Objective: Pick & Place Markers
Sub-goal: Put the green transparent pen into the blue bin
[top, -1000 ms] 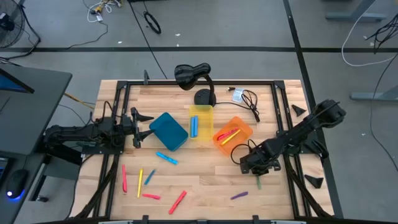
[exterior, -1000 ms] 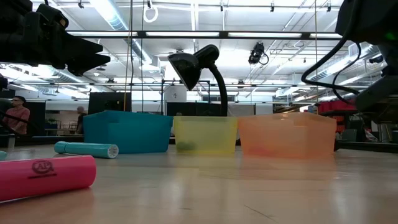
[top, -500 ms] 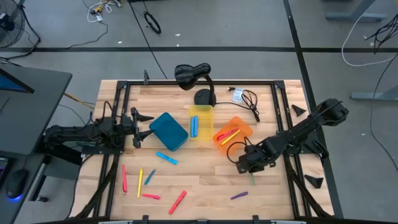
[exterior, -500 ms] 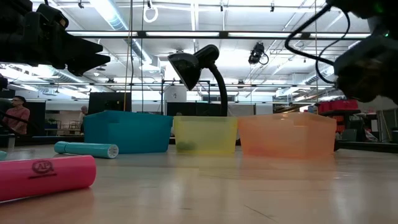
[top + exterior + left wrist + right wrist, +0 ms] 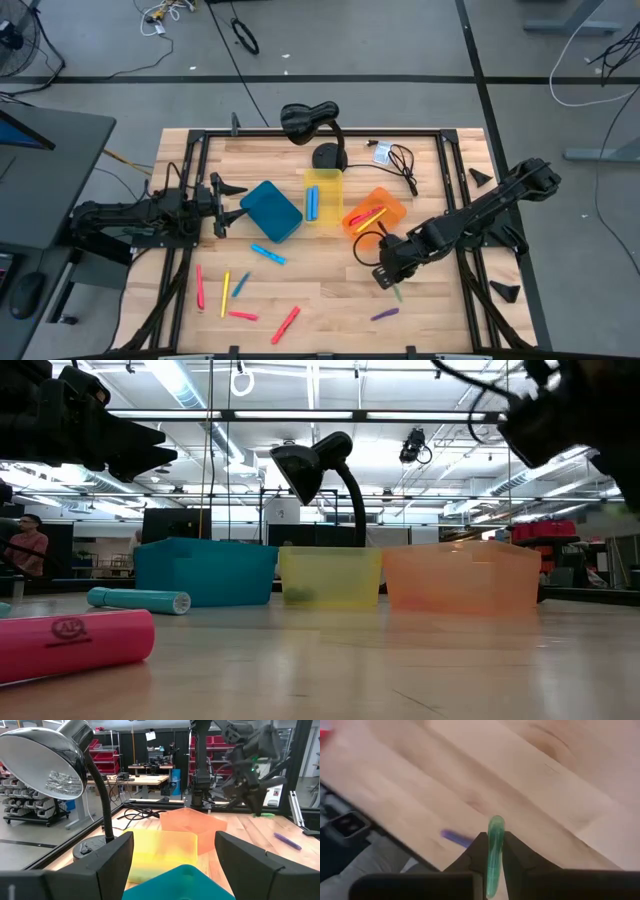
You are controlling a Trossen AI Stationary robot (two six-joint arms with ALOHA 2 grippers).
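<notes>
My right gripper (image 5: 392,284) hangs over the table's near right part, shut on a green marker (image 5: 495,845); it also shows in the left wrist view (image 5: 256,806). Loose markers lie flat on the wood: purple (image 5: 384,314), reds (image 5: 286,323) (image 5: 199,286), yellow (image 5: 225,292), blues (image 5: 267,254). More lie inside the yellow bin (image 5: 322,178) and the orange bin (image 5: 392,205). The blue bin (image 5: 271,211) stands to their left. My left gripper (image 5: 174,842) waits open at the table's left edge (image 5: 222,200), facing the bins. My right gripper pinches the green marker (image 5: 493,857) between its two fingers. The marker runs along the fingers, and one end (image 5: 496,824) sticks out past their tips. It is lifted clear of the table (image 5: 265,814).
A black desk lamp (image 5: 308,120) stands at the far edge behind the yellow bin, with a cable (image 5: 402,165) beside it. Black frame rails run along the table's left and right sides. Bare wood lies between the bins and the near markers.
My right gripper, staying shut on the green marker, has moved toward the table's left and risen, carrying the marker with it above the wood. The left arm has kept still.
</notes>
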